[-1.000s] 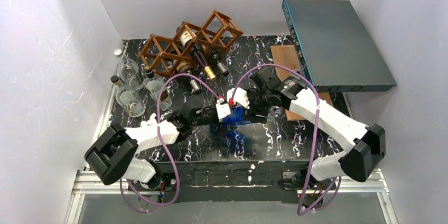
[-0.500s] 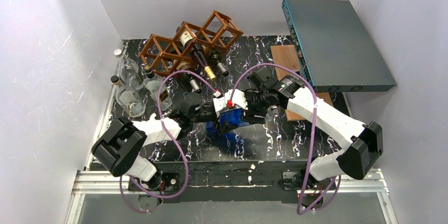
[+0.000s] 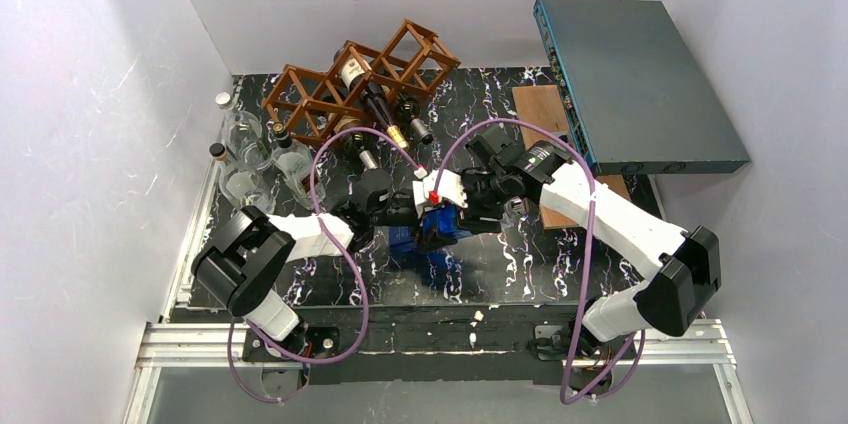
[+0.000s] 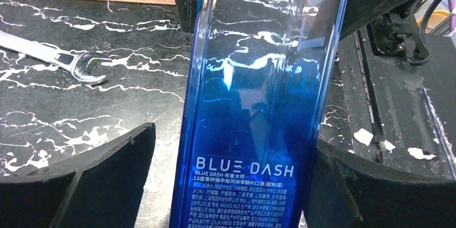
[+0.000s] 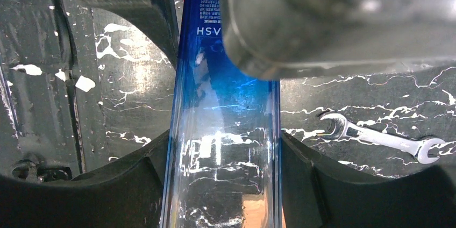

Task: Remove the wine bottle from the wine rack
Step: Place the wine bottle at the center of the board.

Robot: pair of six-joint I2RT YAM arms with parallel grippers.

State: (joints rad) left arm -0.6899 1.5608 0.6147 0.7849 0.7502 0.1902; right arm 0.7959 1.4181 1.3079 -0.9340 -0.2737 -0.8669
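The reddish-brown wine rack [image 3: 345, 84] stands at the back left with dark wine bottles [image 3: 378, 106] lying in its cells. A tall blue "BLUE DASH" bottle [image 3: 437, 227] is at the table's middle, away from the rack. It also shows in the left wrist view [image 4: 258, 104] and the right wrist view [image 5: 226, 131]. My right gripper [image 5: 223, 147] is shut on its clear upper part, both fingers pressed to the glass. My left gripper [image 4: 234, 147] straddles the blue labelled part; its left finger [image 4: 107, 169] stands apart from the glass, so it is open.
Clear glass bottles [image 3: 243, 144] stand at the left edge. A flat wooden board [image 3: 543, 107] and a blue-grey box [image 3: 640, 74] are at the back right. A steel wrench [image 4: 70, 64] lies on the black marbled table, also in the right wrist view [image 5: 376, 139].
My left arm has folded in to the right and its wrist has swung farther from the near edge. The right gripper and the blue bottle have hardly moved.
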